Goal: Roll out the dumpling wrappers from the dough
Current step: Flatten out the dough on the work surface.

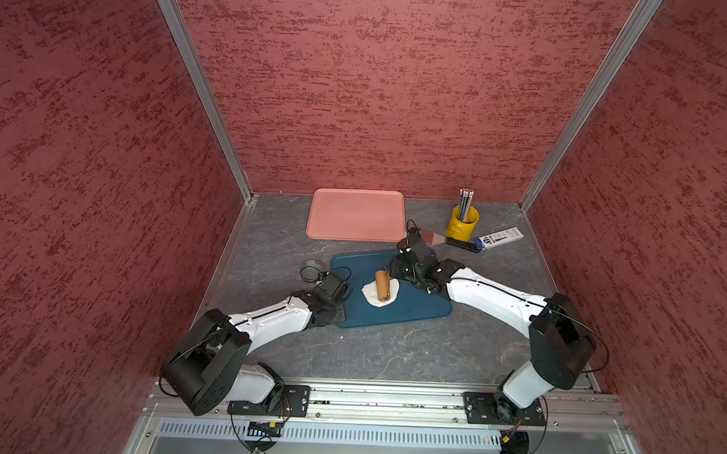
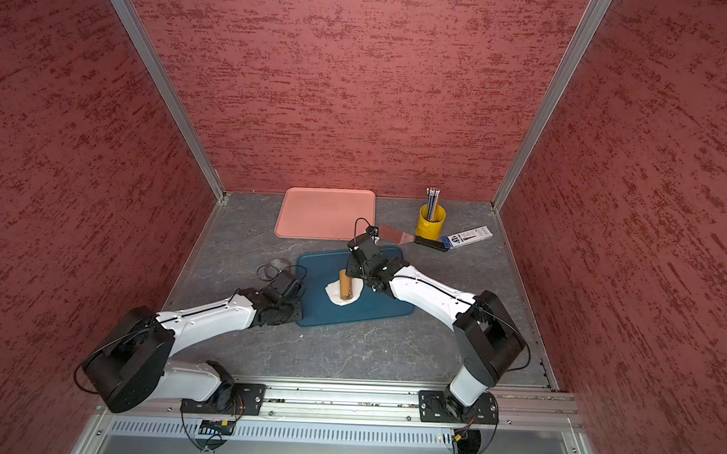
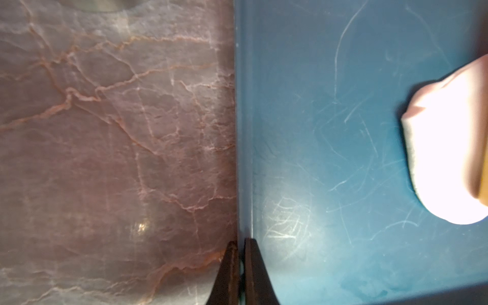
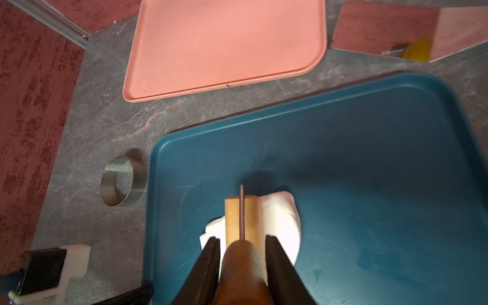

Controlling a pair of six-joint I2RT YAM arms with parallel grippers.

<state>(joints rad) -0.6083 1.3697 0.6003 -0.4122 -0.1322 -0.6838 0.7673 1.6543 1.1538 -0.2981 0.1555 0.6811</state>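
Currently my right hand (image 4: 243, 239) grasps the rolling pin (image 1: 383, 285) lying across the dough (image 1: 368, 297) on the blue tray (image 1: 413, 308), my left hand (image 3: 239, 245) clenched on its rim; dough looks partly flattened, no wrappers cut yet.

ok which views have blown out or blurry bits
Left wrist view: the dough is blown out to featureless white, with glare on the blue tray. Right wrist view: the rolling pin near the lens is soft. Both top views: evenly lit, no glare.
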